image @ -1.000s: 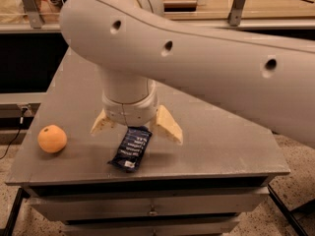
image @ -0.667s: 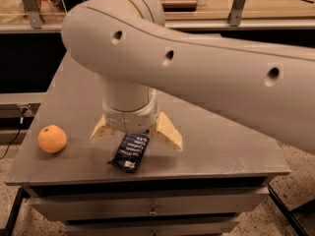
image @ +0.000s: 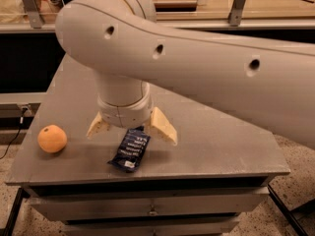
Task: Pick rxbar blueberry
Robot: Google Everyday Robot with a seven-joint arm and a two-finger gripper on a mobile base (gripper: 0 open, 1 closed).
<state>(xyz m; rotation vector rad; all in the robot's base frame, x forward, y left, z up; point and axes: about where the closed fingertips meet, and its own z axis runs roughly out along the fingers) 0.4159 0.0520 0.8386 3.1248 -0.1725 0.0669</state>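
Observation:
The rxbar blueberry (image: pixel 130 150) is a flat dark navy wrapper with white text, lying on the grey table (image: pixel 216 141) near its front edge. My gripper (image: pixel 132 128) hangs straight above the bar's far end, at the end of the big white arm. Its two cream fingers are spread wide, one (image: pixel 98 127) to the left of the bar and one (image: pixel 162 126) to the right. Nothing is held between them. The bar's far end is hidden under the wrist.
An orange (image: pixel 52 138) sits on the table at the front left, about a hand's width from the left finger. The table's front edge runs just below the bar. A drawer front (image: pixel 147 208) lies under the tabletop. A railing crosses behind.
The arm has shifted a little to the left and lower, so the spread fingers now straddle the bar's far end more closely. The bar and the orange have not moved.

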